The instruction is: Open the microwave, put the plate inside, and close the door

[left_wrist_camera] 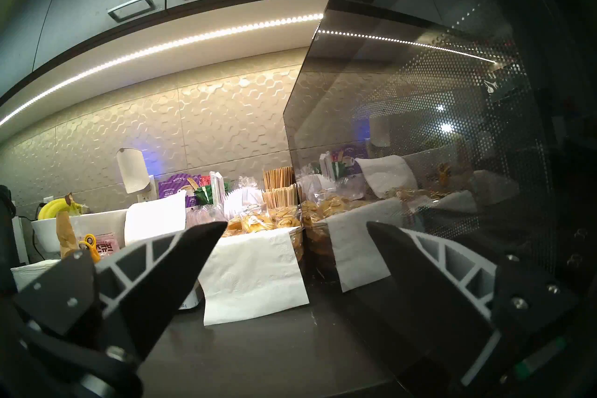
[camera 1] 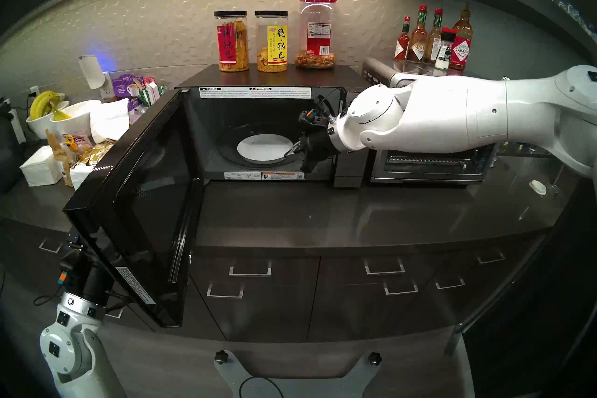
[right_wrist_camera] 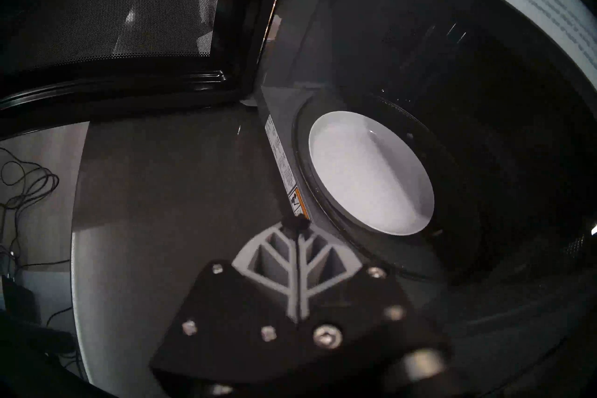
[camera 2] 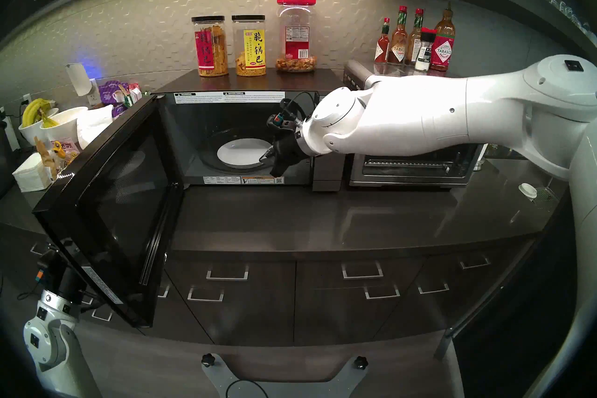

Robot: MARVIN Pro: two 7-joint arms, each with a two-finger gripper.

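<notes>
The microwave (camera 1: 258,77) stands on the counter with its door (camera 1: 142,194) swung wide open to the left. The white plate (camera 1: 263,148) lies flat on the glass turntable inside. My right gripper (camera 1: 290,151) reaches into the opening beside the plate's right rim. In the right wrist view its fingers (right_wrist_camera: 281,255) are pressed together with nothing between them, just short of the plate (right_wrist_camera: 368,171) and over the front sill. My left gripper (left_wrist_camera: 297,226) is open and empty, close to the outer glass of the door (left_wrist_camera: 436,129).
A steel toaster oven (camera 1: 429,158) stands right of the microwave, under my right forearm. Three snack jars (camera 1: 232,42) sit on the microwave's top and sauce bottles (camera 1: 433,38) on top of the toaster. Bowls with bananas (camera 1: 64,116), napkins (camera 1: 38,168) and snack packets crowd the left counter.
</notes>
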